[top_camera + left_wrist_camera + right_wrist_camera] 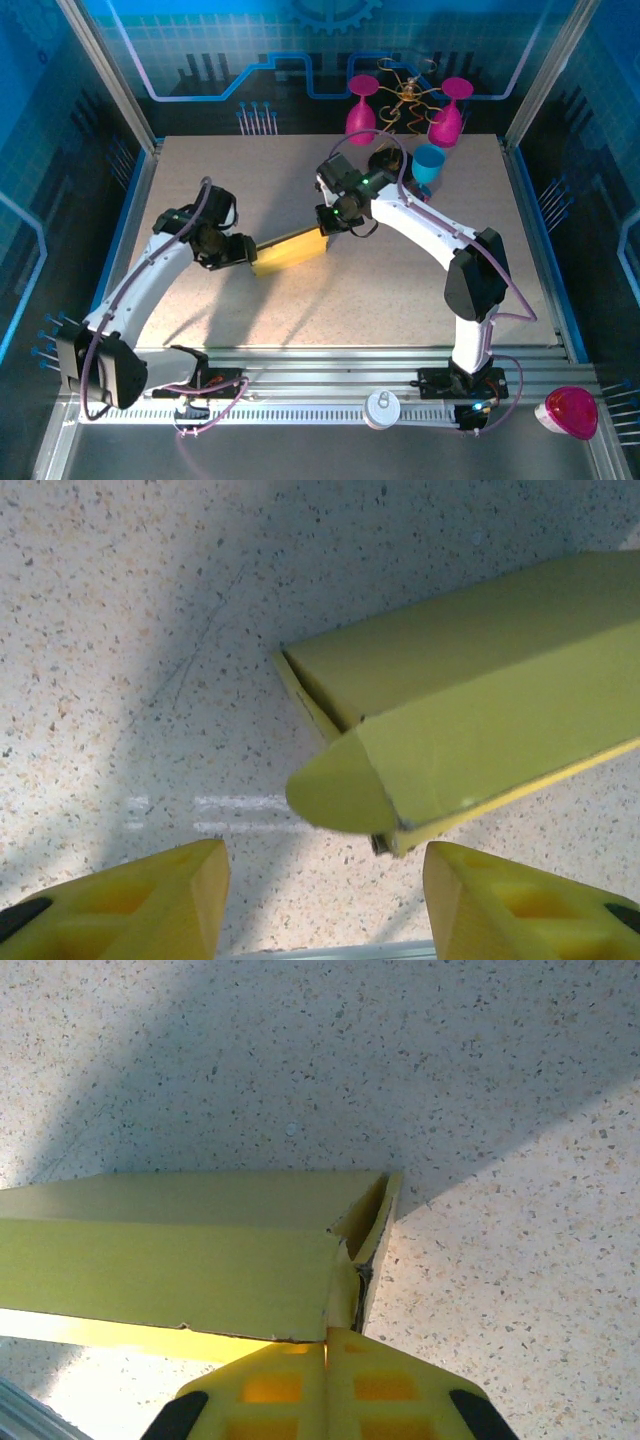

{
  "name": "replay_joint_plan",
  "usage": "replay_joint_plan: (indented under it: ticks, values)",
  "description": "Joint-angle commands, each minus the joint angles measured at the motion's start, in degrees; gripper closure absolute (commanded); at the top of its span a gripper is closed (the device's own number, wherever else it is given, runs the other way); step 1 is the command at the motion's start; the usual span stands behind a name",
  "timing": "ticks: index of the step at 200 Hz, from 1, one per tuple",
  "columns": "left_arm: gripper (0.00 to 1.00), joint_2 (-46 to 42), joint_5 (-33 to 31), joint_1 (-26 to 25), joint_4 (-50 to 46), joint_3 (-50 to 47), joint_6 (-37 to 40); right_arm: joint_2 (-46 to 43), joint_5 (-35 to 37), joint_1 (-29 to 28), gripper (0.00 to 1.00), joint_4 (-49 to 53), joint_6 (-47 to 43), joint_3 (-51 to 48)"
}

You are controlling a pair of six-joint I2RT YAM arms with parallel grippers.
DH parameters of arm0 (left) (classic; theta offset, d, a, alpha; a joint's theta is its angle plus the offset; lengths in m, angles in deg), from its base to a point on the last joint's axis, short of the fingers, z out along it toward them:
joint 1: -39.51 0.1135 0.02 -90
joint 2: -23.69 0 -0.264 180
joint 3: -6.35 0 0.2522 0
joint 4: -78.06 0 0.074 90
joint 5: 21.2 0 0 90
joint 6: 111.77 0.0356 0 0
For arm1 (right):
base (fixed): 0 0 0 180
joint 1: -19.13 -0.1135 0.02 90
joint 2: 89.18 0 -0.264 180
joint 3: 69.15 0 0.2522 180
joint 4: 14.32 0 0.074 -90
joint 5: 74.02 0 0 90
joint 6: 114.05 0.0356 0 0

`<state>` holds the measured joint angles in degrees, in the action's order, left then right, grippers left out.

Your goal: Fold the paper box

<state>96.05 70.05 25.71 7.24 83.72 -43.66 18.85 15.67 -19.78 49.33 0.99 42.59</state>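
Paper box (292,250) near the centre of the table (430,300), long axis running from 8 to 2 o'clock. Side walls are raised into a long shallow body. Right gripper (327,1345), fingers pressed together, pinches the 2 o'clock end. Left gripper (322,865) hangs spread just off the 8 o'clock end, holding nothing. The rounded end tab (338,792) is not yet tucked, and both ends appear unclosed.
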Motion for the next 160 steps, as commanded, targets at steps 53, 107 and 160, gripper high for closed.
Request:
replay_joint_plan:
  ticks: [53, 107, 160]
  values:
    - [0.63, 2.96, 0.59, -0.44, 2.74, 2.72, 2.56, 1.65, -1.49, 0.95, 1.00, 1.70, -0.62, 1.66]
    - [0.75, 4.01, 0.47, -0.43, 2.65, 3.09, 2.80, 2.01, -1.75, 1.12, 1.00, 1.73, -0.61, 2.13]
    - [0.79, 4.70, 0.34, -0.46, 3.72, 2.90, 2.82, 2.01, -1.97, 1.21, 1.00, 1.79, -0.53, 2.22]
